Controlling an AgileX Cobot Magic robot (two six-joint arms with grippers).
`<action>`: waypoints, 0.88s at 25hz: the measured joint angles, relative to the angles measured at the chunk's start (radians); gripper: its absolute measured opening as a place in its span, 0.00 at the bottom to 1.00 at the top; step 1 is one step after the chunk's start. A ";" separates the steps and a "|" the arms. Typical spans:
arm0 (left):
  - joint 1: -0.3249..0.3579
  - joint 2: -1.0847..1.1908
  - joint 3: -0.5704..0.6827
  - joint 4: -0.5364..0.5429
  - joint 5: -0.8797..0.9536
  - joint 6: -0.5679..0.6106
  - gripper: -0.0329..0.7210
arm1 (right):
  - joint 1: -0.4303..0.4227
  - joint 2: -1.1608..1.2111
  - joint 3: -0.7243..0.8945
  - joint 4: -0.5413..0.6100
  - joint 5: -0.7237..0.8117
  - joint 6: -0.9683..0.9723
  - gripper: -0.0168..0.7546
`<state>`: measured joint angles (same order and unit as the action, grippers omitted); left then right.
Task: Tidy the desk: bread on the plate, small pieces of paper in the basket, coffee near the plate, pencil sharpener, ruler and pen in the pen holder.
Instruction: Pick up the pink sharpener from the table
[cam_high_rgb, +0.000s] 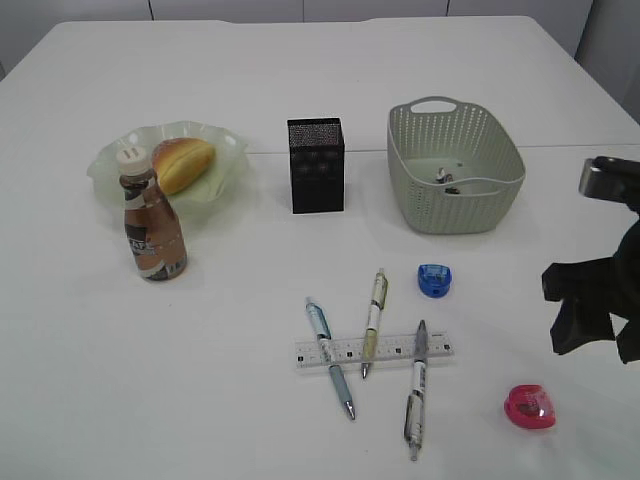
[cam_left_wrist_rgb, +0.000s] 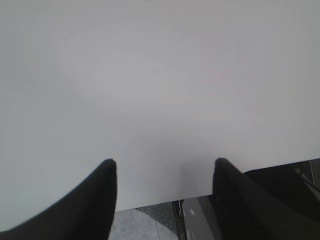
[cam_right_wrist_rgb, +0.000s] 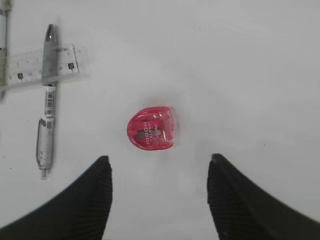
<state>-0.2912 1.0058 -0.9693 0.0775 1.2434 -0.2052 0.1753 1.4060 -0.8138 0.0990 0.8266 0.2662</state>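
The exterior view looked down at a slant across the desk (cam_high_rgb: 250, 420) from its near edge. The left wrist view faced bare tabletop by an edge, close. The right wrist view looked steeply down, close, on the pink sharpener (cam_right_wrist_rgb: 151, 128), ruler (cam_right_wrist_rgb: 37, 65) and grey pen (cam_right_wrist_rgb: 47, 100), all shared with the exterior view.

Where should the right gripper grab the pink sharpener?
Probably from straight above, jaws across its two side edges. The pink sharpener lies flat on the desk, clear of the pen and ruler, and already sits centred ahead of the open right gripper.
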 joint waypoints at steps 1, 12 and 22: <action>0.000 0.000 0.000 0.000 0.000 0.000 0.62 | 0.000 0.013 0.000 -0.002 -0.001 -0.014 0.66; 0.000 0.000 0.000 0.000 0.000 0.000 0.62 | 0.000 0.212 0.000 0.195 -0.053 -0.067 0.76; 0.000 0.000 0.000 0.000 0.000 0.000 0.62 | 0.000 0.254 0.000 0.141 -0.120 -0.130 0.73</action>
<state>-0.2912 1.0058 -0.9693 0.0775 1.2434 -0.2052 0.1753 1.6603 -0.8138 0.2404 0.7066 0.1365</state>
